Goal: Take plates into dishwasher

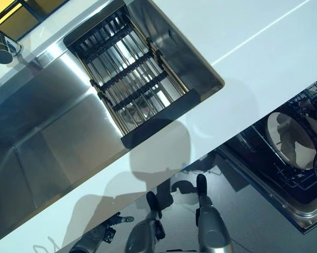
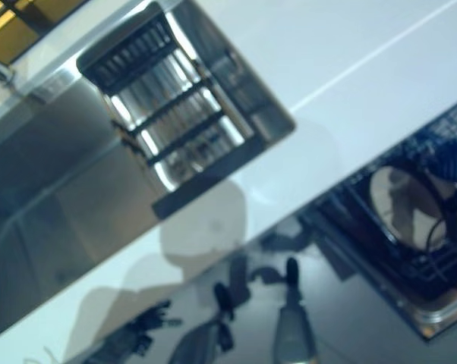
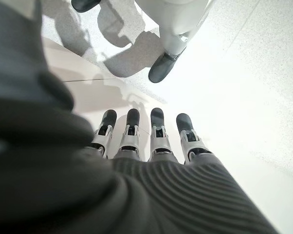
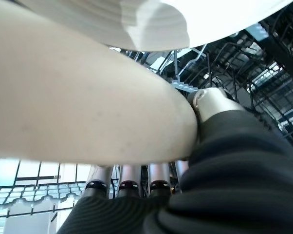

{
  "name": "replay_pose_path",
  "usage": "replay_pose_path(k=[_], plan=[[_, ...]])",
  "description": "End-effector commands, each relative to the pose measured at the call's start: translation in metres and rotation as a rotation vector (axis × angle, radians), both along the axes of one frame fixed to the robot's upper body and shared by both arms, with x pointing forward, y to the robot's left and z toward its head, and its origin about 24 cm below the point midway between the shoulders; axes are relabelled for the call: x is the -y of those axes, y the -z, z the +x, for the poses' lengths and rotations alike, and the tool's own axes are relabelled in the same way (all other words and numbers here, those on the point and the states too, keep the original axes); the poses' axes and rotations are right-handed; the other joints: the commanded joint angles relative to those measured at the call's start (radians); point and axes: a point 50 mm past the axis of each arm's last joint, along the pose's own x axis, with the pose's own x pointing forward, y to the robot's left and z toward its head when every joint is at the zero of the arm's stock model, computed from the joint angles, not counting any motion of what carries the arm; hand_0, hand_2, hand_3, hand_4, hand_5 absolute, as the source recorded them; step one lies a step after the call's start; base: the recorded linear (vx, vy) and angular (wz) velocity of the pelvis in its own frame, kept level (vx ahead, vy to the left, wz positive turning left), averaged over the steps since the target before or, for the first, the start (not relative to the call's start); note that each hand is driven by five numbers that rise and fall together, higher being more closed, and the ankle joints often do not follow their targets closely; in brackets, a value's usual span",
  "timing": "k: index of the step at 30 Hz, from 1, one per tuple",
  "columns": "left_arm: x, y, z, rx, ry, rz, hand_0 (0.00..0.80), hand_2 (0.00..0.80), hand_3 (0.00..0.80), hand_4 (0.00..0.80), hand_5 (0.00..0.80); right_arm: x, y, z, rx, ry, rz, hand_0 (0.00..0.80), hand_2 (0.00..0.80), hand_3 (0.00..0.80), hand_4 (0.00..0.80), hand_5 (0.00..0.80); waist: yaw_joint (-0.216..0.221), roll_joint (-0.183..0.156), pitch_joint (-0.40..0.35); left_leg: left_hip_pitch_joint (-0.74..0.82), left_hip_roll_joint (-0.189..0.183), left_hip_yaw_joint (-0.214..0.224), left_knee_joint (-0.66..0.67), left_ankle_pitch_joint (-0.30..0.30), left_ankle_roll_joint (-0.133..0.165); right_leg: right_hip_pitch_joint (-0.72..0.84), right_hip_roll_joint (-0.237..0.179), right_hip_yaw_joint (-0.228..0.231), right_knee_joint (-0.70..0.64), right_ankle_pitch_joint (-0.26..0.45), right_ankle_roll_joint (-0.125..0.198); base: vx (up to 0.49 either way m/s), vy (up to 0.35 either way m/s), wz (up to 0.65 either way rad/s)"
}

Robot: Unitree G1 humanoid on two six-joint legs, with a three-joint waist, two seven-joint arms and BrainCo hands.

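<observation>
A cream plate (image 1: 293, 141) stands on edge in the black wire rack (image 1: 306, 182) of the open dishwasher at the right. My right hand (image 4: 210, 100) is shut on another plate beside it: its thumb lies on one face, its fingers (image 4: 132, 176) on the other. In the eye views the right hand is a dark shape (image 2: 445, 161) at the first plate's upper edge. By the counter's front edge at the lower left hangs my left hand (image 1: 103, 230), fingers (image 3: 156, 131) straight and holding nothing.
A steel sink (image 1: 42, 137) with a dark drying rack (image 1: 129, 79) across it lies in the white counter (image 1: 243, 58); a tap (image 1: 3, 48) stands far left. The dishwasher's door (image 1: 293, 211) is down. A white ridged rim (image 4: 156, 22) shows close to the held plate.
</observation>
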Motion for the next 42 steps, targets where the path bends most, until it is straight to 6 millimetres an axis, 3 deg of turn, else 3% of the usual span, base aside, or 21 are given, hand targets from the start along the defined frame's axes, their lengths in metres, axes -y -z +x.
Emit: replay_pose_path(k=[1, 10, 23, 42], plan=[[-0.031, -0.015, 0.014, 0.042, -0.010, 0.079, 0.000, 0.000, 0.000, 0.000, 0.000, 0.008, -0.024, -0.004, -0.035, 0.029, -0.178, 0.800, 0.800, 0.800, 0.800, 0.800, 0.016, -0.066, -0.046, 0.048, 0.034, -0.013, 0.031, 0.028, -0.071, -0.018, 0.002, -0.062, 0.087, -0.096, -0.025, 0.000, 0.000, 0.00], [-0.027, -0.015, 0.014, 0.045, 0.004, 0.072, 0.000, 0.000, 0.000, 0.000, 0.000, 0.007, -0.030, -0.002, -0.009, 0.059, -0.231, 0.800, 0.800, 0.800, 0.800, 0.800, 0.025, -0.066, -0.047, 0.039, 0.037, -0.004, 0.038, 0.035, -0.073, -0.025, 0.004, -0.079, 0.088, -0.099, -0.029, 0.001, -0.008, 0.02], [-0.022, -0.013, 0.013, 0.046, 0.006, 0.061, 0.000, 0.000, 0.000, 0.000, 0.000, 0.037, -0.020, -0.014, -0.064, 0.310, -0.183, 0.800, 0.800, 0.800, 0.800, 0.800, 0.038, -0.066, -0.048, 0.047, 0.026, 0.002, 0.016, 0.025, -0.069, -0.016, 0.000, -0.094, 0.061, -0.085, -0.025, 0.001, 0.000, 0.00], [-0.024, -0.011, 0.010, 0.042, 0.004, 0.059, 0.000, 0.000, 0.000, 0.000, 0.000, 0.045, -0.014, -0.017, -0.080, 0.382, -0.177, 0.800, 0.800, 0.800, 0.800, 0.800, 0.054, -0.087, -0.056, 0.057, 0.027, 0.023, -0.003, 0.015, -0.068, -0.011, 0.006, -0.134, 0.023, -0.061, -0.019, 0.001, 0.000, 0.02]])
